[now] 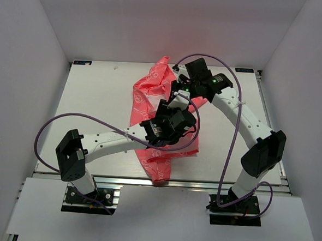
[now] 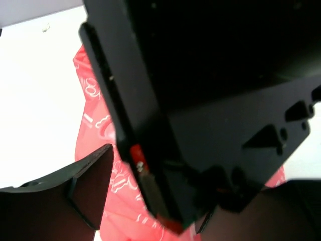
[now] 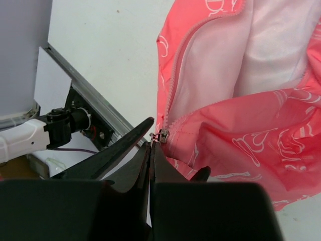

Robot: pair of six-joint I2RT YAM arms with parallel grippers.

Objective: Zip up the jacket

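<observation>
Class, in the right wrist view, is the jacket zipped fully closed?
No: the jacket gapes open above the zipper slider, baring its white lining.

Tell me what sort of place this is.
Probably a robot test cell: a white table boxed in by plain white walls, a left arm and right arm mounted at its near edge, and a coral-pink child's jacket laid out as the work piece.

A robotics lab cell: a white table [image 1: 96, 105] boxed in by plain walls [image 1: 156, 22], edged with aluminium rail [image 1: 119, 179].
</observation>
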